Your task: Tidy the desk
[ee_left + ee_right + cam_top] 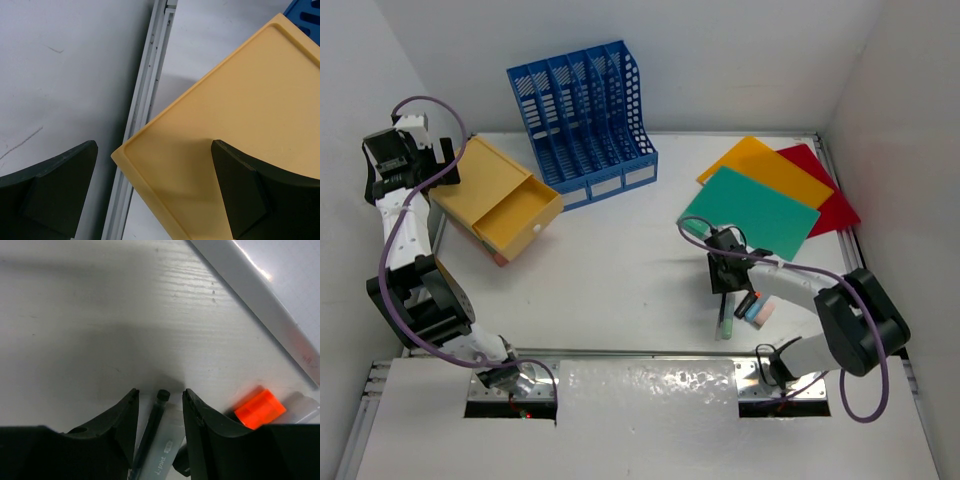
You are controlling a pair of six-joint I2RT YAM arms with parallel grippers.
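Note:
The desk (620, 290) is a white tabletop with metal rails. At its near right my right gripper (725, 288) points down at the desk. In the right wrist view its jaws (161, 391) are part open around a dark pen (152, 425) and a pale green pen (167, 450) lying side by side. The pale green pen (725, 322) sticks out toward the near edge. My left gripper (395, 150) is raised at the far left, open and holding nothing (153, 145), above a corner of the yellow drawer box (240, 115).
A blue file rack (582, 120) stands at the back. The yellow drawer box (495, 195) has its drawer pulled out. Green (755, 210), orange (765, 170) and red (825, 190) folders overlap at the back right. An orange-capped item (257, 407) and a pink-blue block (760, 308) lie beside the right gripper.

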